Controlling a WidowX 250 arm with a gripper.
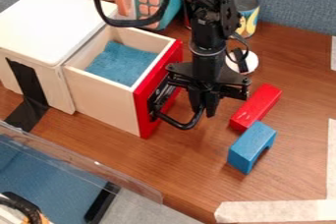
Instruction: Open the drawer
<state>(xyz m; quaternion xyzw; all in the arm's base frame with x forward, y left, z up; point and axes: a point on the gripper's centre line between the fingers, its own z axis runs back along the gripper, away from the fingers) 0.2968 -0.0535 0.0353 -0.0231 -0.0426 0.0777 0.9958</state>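
- Drawer [105,107], pulled out of the white cabinet [52,21], its inside open from above and a blue lining [121,63] on the bottom.
- Red front [142,115] on the drawer's right-hand side in the view, with a black curved handle [183,126] sticking out from it.
- Gripper [202,106] just beside the drawer's front, pointing down at the outer end of the handle; I cannot tell whether it is open, closed or gripping the handle.
- Red block [256,106] to the right of the drawer on the bench [190,169].
- Blue arched block [251,147] right of the drawer and nearer the camera.
- Can [246,14] beyond the drawer, to the right.
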